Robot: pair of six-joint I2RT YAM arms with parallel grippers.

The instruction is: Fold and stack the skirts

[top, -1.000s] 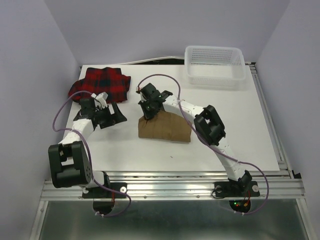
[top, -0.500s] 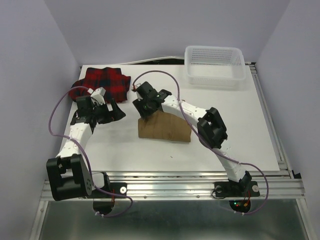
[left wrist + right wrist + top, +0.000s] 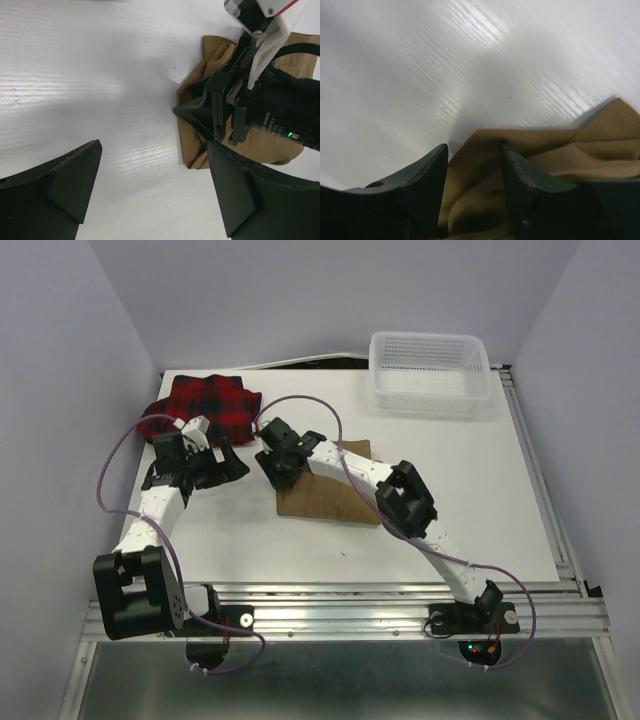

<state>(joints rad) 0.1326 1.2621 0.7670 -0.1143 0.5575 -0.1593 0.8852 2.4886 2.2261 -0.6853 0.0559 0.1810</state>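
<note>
Soft, even light comes from above, and the bench is bright white. In the wrist views it shows streaky glare and soft grey shadows. Up close, the right tool looks blurred and dark.

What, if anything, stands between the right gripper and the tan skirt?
Nothing visible does. The right gripper is open, and its fingers straddle one end of the tan skirt, with cloth in the gap. The left gripper, also open, hangs off to the side.
</note>
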